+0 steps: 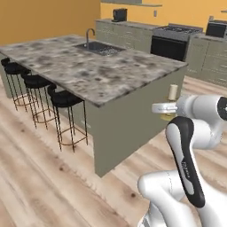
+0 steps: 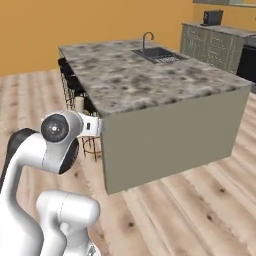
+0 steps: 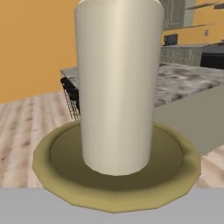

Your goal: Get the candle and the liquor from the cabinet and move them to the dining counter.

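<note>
Short cream pillar candle on a round brass base (image 3: 117, 87) carried beside the near end of the large marble-topped dining island (image 1: 88, 66), at about the height of its top or a little above, not yet set down; two-finger gripper (image 1: 170, 106) pinched shut on the base, judging by the close hand view. Liquor delivery still outstanding. Left to right: black round stools (image 1: 40, 84), mottled grey-brown top, inset sink (image 1: 98, 47), black oven (image 1: 168, 46); pale wood floor, orange walls.
</note>
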Available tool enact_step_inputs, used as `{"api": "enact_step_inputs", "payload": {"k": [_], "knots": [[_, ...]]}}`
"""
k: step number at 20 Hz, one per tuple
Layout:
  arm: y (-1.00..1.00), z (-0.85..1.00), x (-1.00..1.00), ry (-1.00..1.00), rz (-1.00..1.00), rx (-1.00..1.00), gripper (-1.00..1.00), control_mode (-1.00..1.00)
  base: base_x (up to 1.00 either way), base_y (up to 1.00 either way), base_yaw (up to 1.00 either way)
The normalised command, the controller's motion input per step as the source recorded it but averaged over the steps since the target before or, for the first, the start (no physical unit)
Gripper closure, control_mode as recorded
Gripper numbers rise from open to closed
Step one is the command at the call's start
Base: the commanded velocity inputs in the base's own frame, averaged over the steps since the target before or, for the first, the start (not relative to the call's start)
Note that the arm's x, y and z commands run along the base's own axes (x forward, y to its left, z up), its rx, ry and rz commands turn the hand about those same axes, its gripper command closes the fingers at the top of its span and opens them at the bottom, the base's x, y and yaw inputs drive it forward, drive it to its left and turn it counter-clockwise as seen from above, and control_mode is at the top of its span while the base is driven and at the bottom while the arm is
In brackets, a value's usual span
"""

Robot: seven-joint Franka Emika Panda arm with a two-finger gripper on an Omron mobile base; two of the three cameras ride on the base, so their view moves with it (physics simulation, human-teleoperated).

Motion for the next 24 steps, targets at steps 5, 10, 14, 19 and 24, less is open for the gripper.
{"api": "enact_step_inputs", "payload": {"k": [5,10,14,19,24], "knots": [[0.0,0.0,0.0,0.0,0.0,0.0,1.0,1.0,0.86,0.0,0.16],[0.0,0.0,0.0,0.0,0.0,0.0,1.0,1.0,0.78,0.29,0.03],[0.0,0.0,0.0,0.0,0.0,0.0,1.0,1.0,0.84,0.09,0.01],[0.0,0.0,0.0,0.0,0.0,0.0,1.0,1.0,0.6,-0.25,0.15],[0.0,0.0,0.0,0.0,0.0,0.0,1.0,1.0,0.41,-0.24,0.37]]}}
